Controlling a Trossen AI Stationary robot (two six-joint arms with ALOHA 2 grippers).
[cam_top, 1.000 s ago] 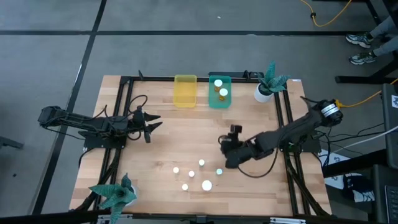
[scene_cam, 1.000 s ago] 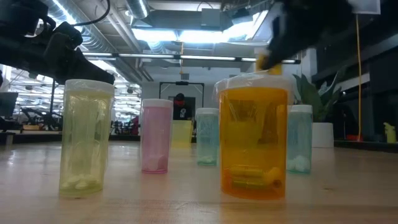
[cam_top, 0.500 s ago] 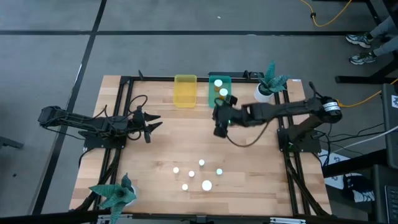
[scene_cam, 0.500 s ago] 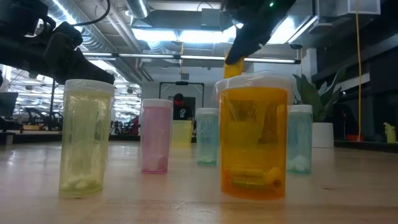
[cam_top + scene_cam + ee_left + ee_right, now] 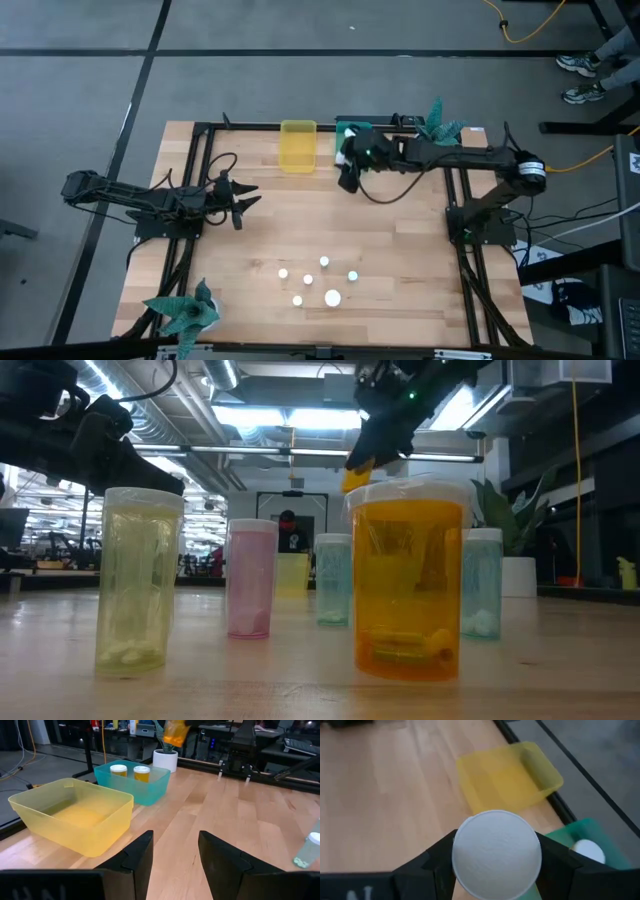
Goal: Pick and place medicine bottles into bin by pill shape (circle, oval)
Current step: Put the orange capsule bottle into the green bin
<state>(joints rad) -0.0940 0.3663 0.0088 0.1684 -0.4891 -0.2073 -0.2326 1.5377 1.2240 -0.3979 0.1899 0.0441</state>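
Seen from above, the right gripper (image 5: 349,168) reaches across the table to the near end of the teal bin (image 5: 352,131); its fingers (image 5: 427,865) pinch an orange medicine bottle (image 5: 358,470) by the sides, white cap (image 5: 497,853) filling the space between them. In the left wrist view the held bottle (image 5: 175,733) hangs in the air above and beyond the teal bin (image 5: 131,790), which holds two capped bottles (image 5: 118,770); the yellow bin (image 5: 70,815) sits beside it. Six loose bottles (image 5: 332,297) stand clustered near the table's front edge, well apart from both bins; the left gripper (image 5: 243,202) waits at the left side, fingers spread apart.
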